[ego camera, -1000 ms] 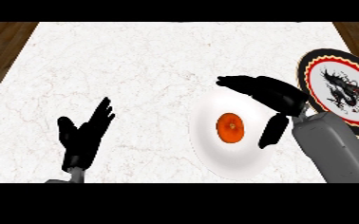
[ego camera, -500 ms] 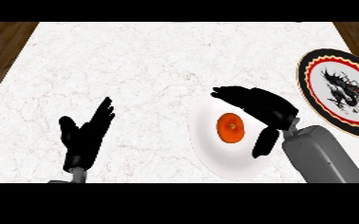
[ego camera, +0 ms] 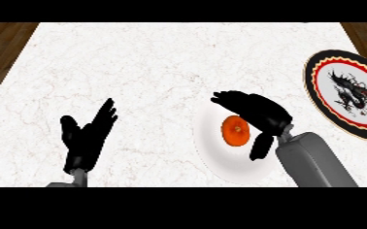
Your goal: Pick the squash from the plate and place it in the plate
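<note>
An orange squash lies in the middle of a plain white plate at the lower centre-right of the counter. My right hand hovers over that plate, fingers stretched leftward above the squash and thumb hanging down at the squash's right side; the hand is open and not closed on the squash. A second plate, white with a black, red and gold rim and a dark dragon drawing, sits at the right edge. My left hand rests open at the lower left, fingers up.
The white marble counter fills most of the view. Brown wooden floor shows past its far left and far right corners.
My right hand has moved left and downward from near the patterned plate to over the white plate, now straddling the squash. The left hand stayed still.
</note>
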{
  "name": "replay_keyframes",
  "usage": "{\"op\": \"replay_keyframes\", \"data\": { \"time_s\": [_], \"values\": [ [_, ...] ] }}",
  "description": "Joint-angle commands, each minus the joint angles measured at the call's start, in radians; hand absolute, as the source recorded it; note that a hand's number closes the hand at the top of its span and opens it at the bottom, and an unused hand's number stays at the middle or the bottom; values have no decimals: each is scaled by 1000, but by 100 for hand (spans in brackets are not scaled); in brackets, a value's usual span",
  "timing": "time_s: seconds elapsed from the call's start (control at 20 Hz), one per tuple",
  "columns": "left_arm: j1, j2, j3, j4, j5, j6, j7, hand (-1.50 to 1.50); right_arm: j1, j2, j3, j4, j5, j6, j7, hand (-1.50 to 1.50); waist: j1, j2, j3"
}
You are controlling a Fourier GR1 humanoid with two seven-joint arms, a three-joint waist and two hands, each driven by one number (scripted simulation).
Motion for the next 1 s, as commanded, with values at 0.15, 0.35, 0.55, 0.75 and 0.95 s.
{"op": "replay_keyframes", "data": {
  "time_s": [0.15, 0.35, 0.55, 0.75, 0.95],
  "values": [
    [4, -1, 45, 79, -3, -64, -75, 0, -66, 29, -20, 123, 78, 21, -51, -150, 1, 2, -2],
    [-7, -20, 42, 84, -17, -36, -34, 0, -46, 12, 71, 135, 159, -5, -113, 150, 1, 3, -2],
    [53, -55, -5, -6, -53, -22, -34, 0, -15, 31, 68, 177, 232, -146, -166, 150, 2, 1, -1],
    [27, -21, 41, -37, -36, -44, 42, 0, 10, 54, 54, 143, 261, -150, -178, 150, 0, 1, -2],
    [37, -25, 45, 6, -38, -37, -8, 0, -5, 189, -136, 218, 246, -223, 225, 150, -12, -1, -3]
  ]
}}
